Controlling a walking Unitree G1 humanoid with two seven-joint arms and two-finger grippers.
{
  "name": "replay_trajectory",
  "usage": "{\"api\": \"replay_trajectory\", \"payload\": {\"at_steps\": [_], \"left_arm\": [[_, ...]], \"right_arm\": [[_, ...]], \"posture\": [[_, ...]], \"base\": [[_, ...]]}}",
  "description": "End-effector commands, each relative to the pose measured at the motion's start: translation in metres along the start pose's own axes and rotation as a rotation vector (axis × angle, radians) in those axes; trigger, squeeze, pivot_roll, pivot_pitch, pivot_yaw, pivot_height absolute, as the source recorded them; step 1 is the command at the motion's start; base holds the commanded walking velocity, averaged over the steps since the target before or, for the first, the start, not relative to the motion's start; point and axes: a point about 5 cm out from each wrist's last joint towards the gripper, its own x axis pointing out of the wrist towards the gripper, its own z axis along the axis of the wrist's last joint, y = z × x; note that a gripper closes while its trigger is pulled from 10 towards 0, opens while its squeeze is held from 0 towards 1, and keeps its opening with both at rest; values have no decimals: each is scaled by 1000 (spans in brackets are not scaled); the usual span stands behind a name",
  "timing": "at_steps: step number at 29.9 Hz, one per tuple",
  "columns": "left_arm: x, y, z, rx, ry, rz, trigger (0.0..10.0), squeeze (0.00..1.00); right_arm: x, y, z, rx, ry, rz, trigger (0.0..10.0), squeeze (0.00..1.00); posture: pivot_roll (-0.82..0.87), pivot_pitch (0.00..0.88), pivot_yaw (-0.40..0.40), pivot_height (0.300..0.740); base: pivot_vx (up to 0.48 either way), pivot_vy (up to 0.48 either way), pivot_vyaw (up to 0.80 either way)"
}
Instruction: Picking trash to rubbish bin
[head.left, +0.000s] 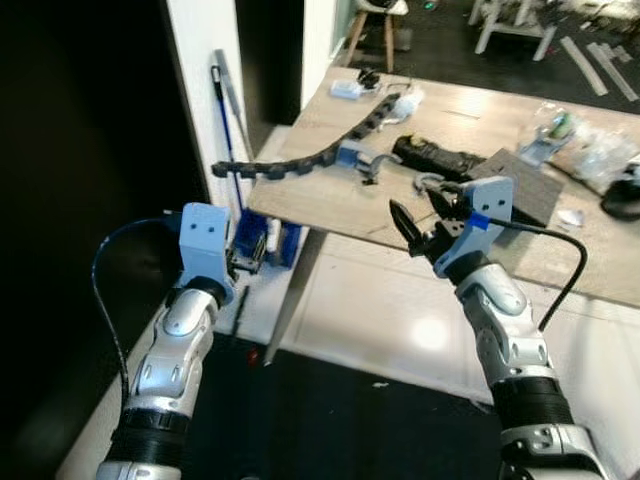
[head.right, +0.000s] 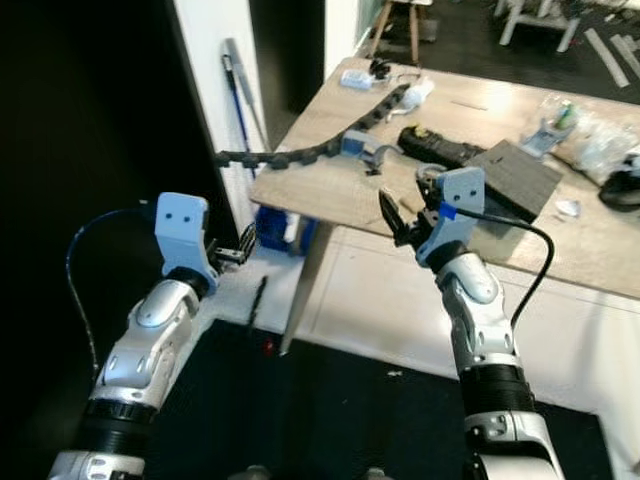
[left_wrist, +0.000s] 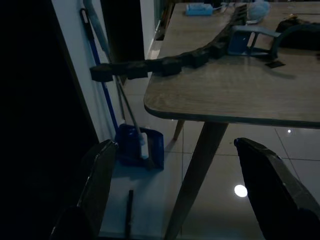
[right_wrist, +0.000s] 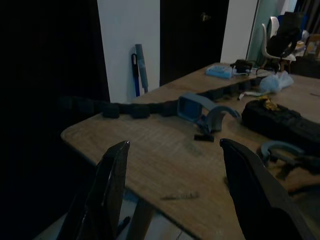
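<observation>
A wooden table (head.left: 330, 205) stands ahead, strewn with loose things. A pale crumpled wad (head.left: 405, 100) lies near its far edge, and clear plastic wrappers (head.left: 600, 150) are heaped at the right. A small crumpled scrap (head.left: 570, 216) lies by a dark board (head.left: 530, 185). My right gripper (head.left: 418, 215) is open with nothing in it, held above the table's near edge. My left gripper (head.right: 232, 250) is open too, lower down and left of the table's corner. It faces the table leg (left_wrist: 197, 170).
A black cable chain (head.left: 300, 160) with a blue bracket (head.left: 358, 158) runs over the table and past its left corner. A blue dustpan (left_wrist: 140, 147) and long handles (head.left: 228, 110) lean on the white wall. Pale tiles and a dark mat (head.left: 330, 420) lie below.
</observation>
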Motion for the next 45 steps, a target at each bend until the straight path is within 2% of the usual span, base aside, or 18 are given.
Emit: {"api": "replay_trajectory", "payload": {"at_steps": [1,22,37,45], "left_arm": [[-1,-2,-4,13,29,-16,10000,0],[0,-3,-4,10,37,-15,10000,0],[1,-7,2,-40,1,-37,10000,0],[1,-8,4,-52,-11,-46,10000,0]], "right_arm": [[-2,-2,1,2,2,-8,10000,0],[-4,-2,0,1,7,-20,10000,0],[0,-3,6,-6,-8,-19,10000,0],[1,-4,7,-9,-9,-17,10000,0]], "posture": [[14,138,-1,740],[10,142,3,740],[5,138,-5,740],[4,135,-8,740]], "base": [[0,0,0],[0,0,0],[0,0,0],[253,0,0]]}}
